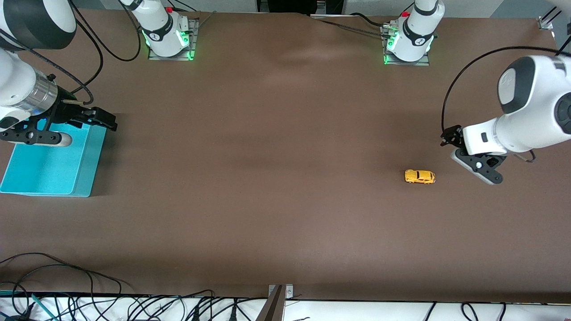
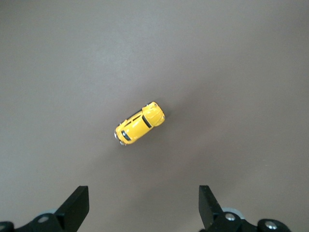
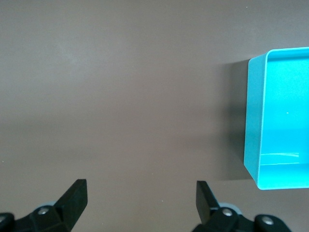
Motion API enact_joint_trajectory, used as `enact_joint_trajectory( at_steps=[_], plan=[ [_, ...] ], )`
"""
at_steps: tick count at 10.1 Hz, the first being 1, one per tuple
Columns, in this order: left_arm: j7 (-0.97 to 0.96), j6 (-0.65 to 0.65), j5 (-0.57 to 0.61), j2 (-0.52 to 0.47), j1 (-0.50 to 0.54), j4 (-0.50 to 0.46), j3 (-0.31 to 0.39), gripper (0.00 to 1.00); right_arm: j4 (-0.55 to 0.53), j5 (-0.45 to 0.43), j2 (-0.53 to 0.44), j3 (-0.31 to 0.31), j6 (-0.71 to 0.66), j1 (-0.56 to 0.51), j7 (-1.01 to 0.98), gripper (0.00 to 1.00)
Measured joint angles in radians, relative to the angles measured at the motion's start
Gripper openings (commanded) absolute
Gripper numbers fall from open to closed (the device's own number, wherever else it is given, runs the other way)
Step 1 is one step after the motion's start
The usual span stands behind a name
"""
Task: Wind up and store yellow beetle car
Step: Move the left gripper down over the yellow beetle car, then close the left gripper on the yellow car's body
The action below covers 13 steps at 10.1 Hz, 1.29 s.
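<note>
The yellow beetle car point(image 1: 419, 176) point(image 2: 140, 123) stands on its wheels on the brown table toward the left arm's end. My left gripper point(image 1: 451, 136) point(image 2: 143, 197) hangs open in the air just past the car toward that same end, with nothing between its fingers. The car lies a short way ahead of its fingertips in the left wrist view. My right gripper point(image 1: 105, 119) point(image 3: 141, 191) is open and empty, up over the edge of a blue bin point(image 1: 87, 166) point(image 3: 254, 121) at the right arm's end.
The blue bin holds nothing that I can see. Both arm bases point(image 1: 168, 33) point(image 1: 409, 38) stand along the table's back edge. Cables point(image 1: 67, 285) trail over the table edge nearest the front camera.
</note>
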Motion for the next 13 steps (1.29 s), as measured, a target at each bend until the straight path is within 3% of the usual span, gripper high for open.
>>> enact_joint_trajectory(
  at_steps=[4,9,13],
  plan=[
    [0.309,0.223,0.0,0.035,0.001,-0.161,-0.002,1.0,0.0,0.0,0.001,-0.001,0.0,-0.001,0.0,1.0],
    [0.676,0.447,0.0,0.19,0.002,-0.188,-0.002,1.0,0.0,0.0,0.007,-0.002,0.0,-0.003,-0.001,1.0],
    [0.759,0.577,0.0,0.249,0.002,-0.233,-0.002,1.0,0.0,0.0,0.009,-0.002,0.0,-0.004,-0.003,1.0]
  ],
)
